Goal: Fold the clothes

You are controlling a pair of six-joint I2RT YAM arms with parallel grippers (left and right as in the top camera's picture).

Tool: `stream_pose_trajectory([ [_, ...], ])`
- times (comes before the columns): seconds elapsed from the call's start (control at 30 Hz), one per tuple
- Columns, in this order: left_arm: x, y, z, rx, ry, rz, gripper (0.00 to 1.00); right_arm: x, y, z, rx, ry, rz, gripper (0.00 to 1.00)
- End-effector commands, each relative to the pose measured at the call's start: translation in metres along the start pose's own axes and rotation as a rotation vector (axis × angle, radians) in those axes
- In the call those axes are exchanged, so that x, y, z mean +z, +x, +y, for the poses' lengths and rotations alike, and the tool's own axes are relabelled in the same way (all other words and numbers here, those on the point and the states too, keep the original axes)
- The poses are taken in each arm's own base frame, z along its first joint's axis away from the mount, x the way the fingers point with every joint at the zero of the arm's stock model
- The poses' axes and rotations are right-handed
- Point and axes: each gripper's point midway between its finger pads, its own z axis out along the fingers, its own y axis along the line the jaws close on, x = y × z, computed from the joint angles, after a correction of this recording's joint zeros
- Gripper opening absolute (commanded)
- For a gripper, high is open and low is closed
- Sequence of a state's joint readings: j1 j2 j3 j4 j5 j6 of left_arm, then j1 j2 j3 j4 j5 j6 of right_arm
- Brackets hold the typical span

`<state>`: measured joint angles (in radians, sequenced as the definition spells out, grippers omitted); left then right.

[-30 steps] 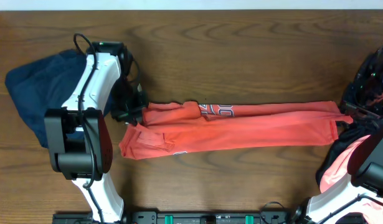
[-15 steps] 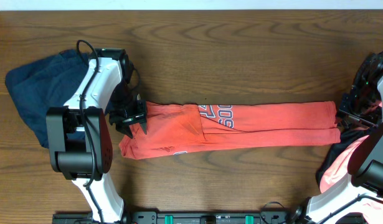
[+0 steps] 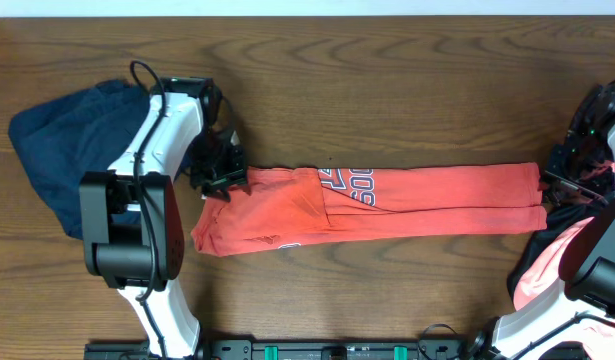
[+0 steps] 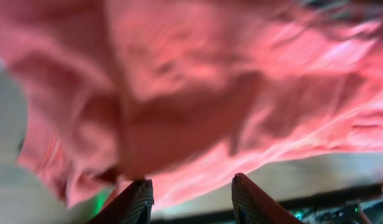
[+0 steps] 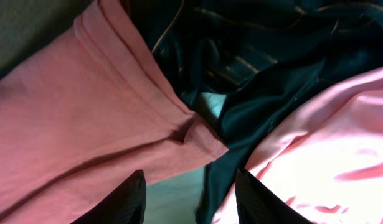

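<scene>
The red shirt (image 3: 407,205) with white lettering, folded into a long flat strip, spans from the left gripper (image 3: 223,182) to the right gripper (image 3: 553,186).

Robot lab bench. Bare wood-grain table (image 3: 387,90). Two white-and-black arms are fixed at its near edge, left arm (image 3: 157,130) and right arm (image 3: 597,275), with a black rail (image 3: 317,351) carrying green plugs between their bases. Laundry only: navy heap (image 3: 47,150) left, mixed heap (image 3: 599,120) right, orange shirt (image 3: 427,200) between.

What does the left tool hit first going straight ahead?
The red shirt: its bunched fabric fills the wrist view just beyond the open left tool. Depth is unclear, but nothing shows in between.
</scene>
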<state>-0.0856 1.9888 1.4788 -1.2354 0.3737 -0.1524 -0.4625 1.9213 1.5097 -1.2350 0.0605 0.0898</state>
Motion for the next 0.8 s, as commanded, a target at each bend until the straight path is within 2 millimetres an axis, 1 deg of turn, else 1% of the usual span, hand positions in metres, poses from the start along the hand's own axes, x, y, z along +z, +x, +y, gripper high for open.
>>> stream_pose_trajectory([
  [0.0,-0.008,-0.006,-0.011,0.041,0.039,-0.062,0.42,0.002,-0.005,-0.007,0.016,-0.007,-0.014,0.44],
  [0.07,-0.01,-0.012,-0.013,0.045,0.045,-0.089,0.42,0.002,-0.01,-0.011,0.03,-0.01,-0.033,0.41],
  [0.13,-0.01,-0.016,-0.014,0.018,0.051,-0.104,0.42,0.002,-0.016,-0.017,0.048,-0.012,-0.057,0.36],
  [0.17,-0.01,-0.018,-0.015,0.013,0.054,-0.111,0.42,0.002,-0.02,-0.02,0.057,-0.014,-0.07,0.3],
  [0.2,-0.011,-0.021,-0.017,0.014,0.059,-0.125,0.42,0.003,-0.023,-0.021,0.064,-0.018,-0.082,0.2],
  [0.23,-0.011,-0.024,-0.021,0.025,0.072,-0.139,0.42,0.004,-0.025,-0.024,0.072,-0.018,-0.092,0.05],
  [0.27,-0.012,-0.027,-0.024,0.034,0.08,-0.151,0.42,0.005,-0.028,-0.027,0.08,-0.019,-0.1,0.01],
  [0.37,-0.01,-0.031,-0.034,0.068,0.084,-0.177,0.42,0.014,-0.032,-0.03,0.089,-0.03,-0.107,0.01],
  [0.47,-0.008,-0.031,-0.044,0.102,0.082,-0.187,0.42,0.027,-0.034,-0.018,0.031,-0.104,-0.097,0.01],
  [0.53,-0.005,-0.031,-0.052,0.128,0.081,-0.195,0.42,0.037,-0.035,-0.006,-0.011,-0.174,-0.088,0.01],
  [0.6,-0.004,-0.031,-0.057,0.145,0.08,-0.2,0.42,0.046,-0.035,0.003,-0.029,-0.219,-0.078,0.01],
  [0.67,-0.002,-0.03,-0.061,0.159,0.075,-0.2,0.42,0.057,-0.035,0.006,-0.029,-0.232,-0.069,0.01],
  [0.77,-0.001,-0.028,-0.064,0.167,0.073,-0.197,0.42,0.072,-0.038,0.005,-0.027,-0.222,-0.069,0.01],
])
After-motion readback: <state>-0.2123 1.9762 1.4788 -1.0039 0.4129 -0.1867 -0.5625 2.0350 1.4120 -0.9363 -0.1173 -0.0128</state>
